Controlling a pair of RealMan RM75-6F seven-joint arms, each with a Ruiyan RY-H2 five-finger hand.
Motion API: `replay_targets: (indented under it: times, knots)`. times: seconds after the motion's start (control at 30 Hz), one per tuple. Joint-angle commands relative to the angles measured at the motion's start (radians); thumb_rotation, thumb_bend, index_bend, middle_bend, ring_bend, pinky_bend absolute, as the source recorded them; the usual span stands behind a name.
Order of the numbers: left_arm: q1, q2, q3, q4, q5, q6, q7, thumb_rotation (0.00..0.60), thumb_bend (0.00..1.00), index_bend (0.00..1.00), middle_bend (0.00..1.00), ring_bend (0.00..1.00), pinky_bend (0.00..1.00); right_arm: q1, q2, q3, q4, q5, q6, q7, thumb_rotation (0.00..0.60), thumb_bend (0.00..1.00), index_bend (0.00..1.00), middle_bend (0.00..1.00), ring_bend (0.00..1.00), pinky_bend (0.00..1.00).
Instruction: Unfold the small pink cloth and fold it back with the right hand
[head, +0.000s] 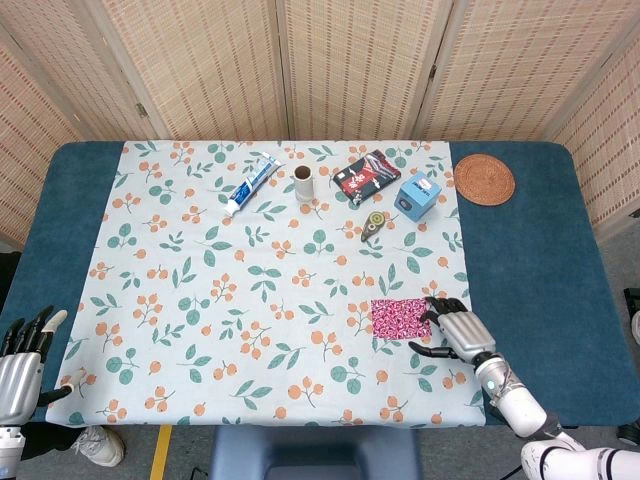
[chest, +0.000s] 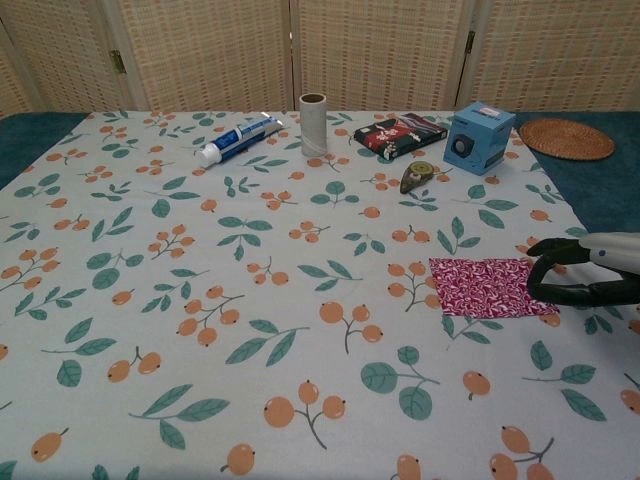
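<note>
At the near left corner of the bench (head: 520, 260), the left robot hand (head: 20, 362) hovers just inside the edge, fingers spread upward and holding nothing. Near the front edge on the right side, the right robot hand (chest: 585, 272) hovers low over the flowered tablecloth (head: 250, 300), fingers curled and apart, with nothing between them; its fingertips (head: 432, 304) are at the right edge of the pink cloth (chest: 488, 287), though contact cannot be judged. The pink cloth lies flat and spread open as a rectangle on the tablecloth, just left of that hand. Toward the far edge stands a row of things, well apart from the cloth: a toothpaste tube (head: 251, 185) lying at an angle, an upright cardboard tube (head: 303, 183), a dark patterned packet (head: 367, 172), a small blue box (head: 418, 195), and a small tape dispenser (head: 374, 222) just in front of the box. At the far right corner, on the blue bench cover, rests a round woven coaster (head: 484, 179).
</note>
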Motion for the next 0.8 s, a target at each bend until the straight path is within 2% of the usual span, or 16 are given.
replay_targets:
  times: [0.03, 0.23, 0.8]
  knots:
    - [-0.001, 0.0, 0.0, -0.002, 0.002, 0.0, 0.002, 0.6, 0.29, 0.13, 0.08, 0.14, 0.0, -0.011, 0.015, -0.001, -0.006, -0.007, 0.011, 0.013, 0.077, 0.27, 0.26, 0.08, 0.0, 0.0]
    - [-0.002, 0.001, -0.001, -0.007, 0.002, 0.001, 0.007, 0.6, 0.29, 0.13, 0.08, 0.14, 0.0, -0.013, 0.023, 0.011, -0.014, -0.034, 0.017, 0.033, 0.079, 0.27, 0.26, 0.08, 0.0, 0.0]
    - [0.007, 0.001, 0.003, 0.007, -0.004, 0.004, -0.008, 0.6, 0.29, 0.13, 0.08, 0.14, 0.0, 0.031, -0.063, 0.03, 0.004, -0.007, -0.015, -0.038, 0.079, 0.27, 0.26, 0.08, 0.0, 0.0]
